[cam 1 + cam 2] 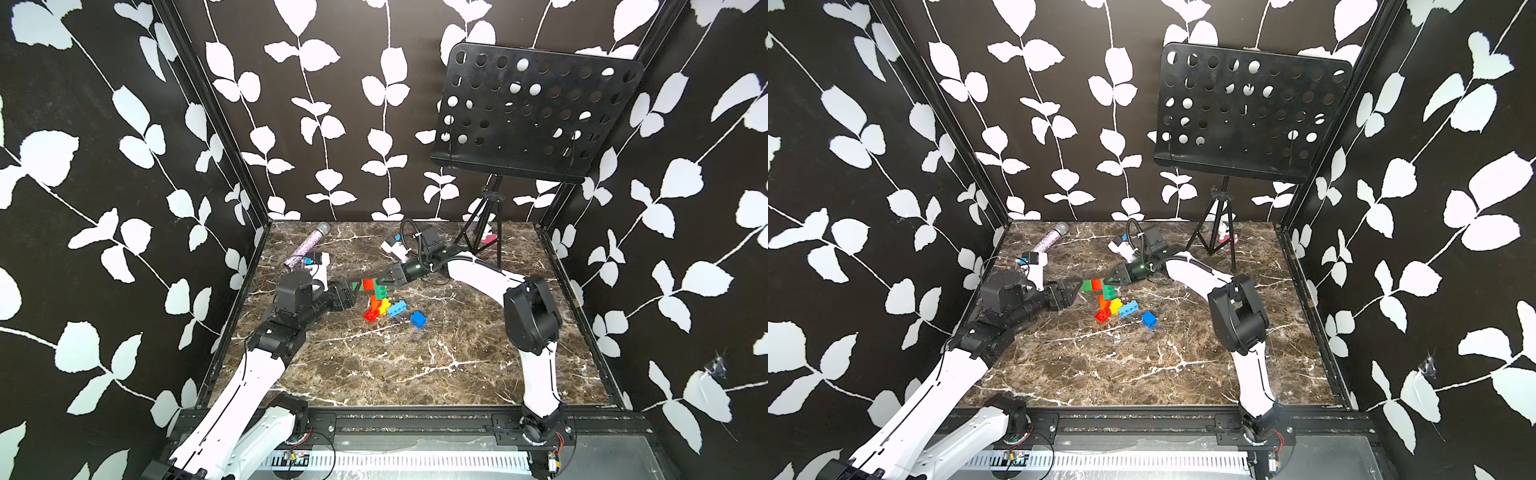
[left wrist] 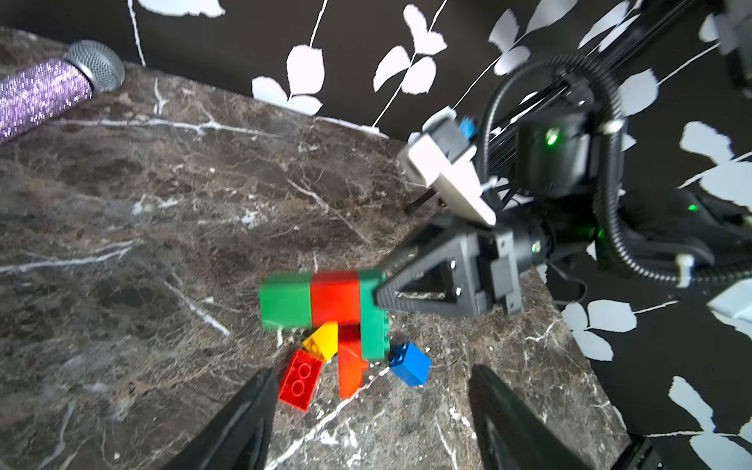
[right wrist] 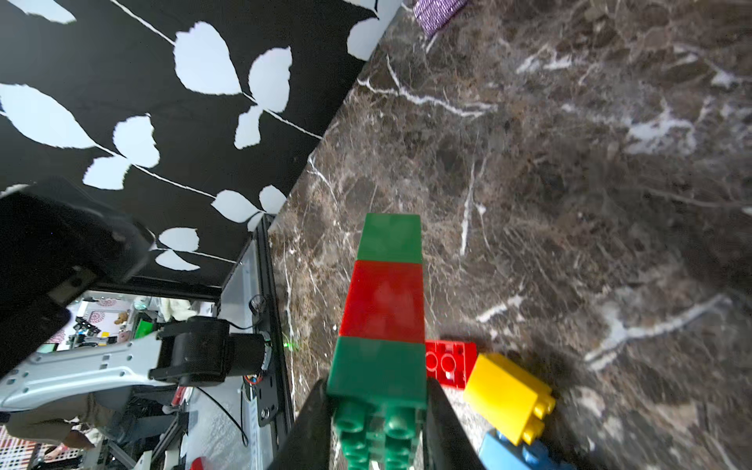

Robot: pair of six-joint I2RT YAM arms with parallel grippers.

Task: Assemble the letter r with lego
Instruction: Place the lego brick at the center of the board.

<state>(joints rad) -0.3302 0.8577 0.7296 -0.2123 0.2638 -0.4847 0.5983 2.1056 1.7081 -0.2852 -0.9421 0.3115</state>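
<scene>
Three bricks joined in a row: light green brick [image 2: 285, 301], red brick [image 2: 335, 299], then the longer dark green brick [image 2: 374, 321] set crosswise at the end. My right jaws are clamped on the dark green brick, one finger each side of its studded end. That's clearest in the right wrist view. Can't tell whether the row rests on the surface [image 1: 415, 365] or hangs just above it.

Just beside it, twd the front, is a loose cluster: yellow brick [image 2: 323, 339], orange brick [image 2: 350, 370], 2nd red brick [image 2: 299, 380], w/ light blue brick [image 1: 397, 308] next to the yellow. Blue brick [image 1: 418, 319] sits a bit apart.

My left jaws stand wide apart w/ nothing btwn them — near the light green end, not touching it.

Back left lies a glittery purple mic [image 1: 309, 245]; back right stands a black music stand [image 1: 536, 108].
</scene>
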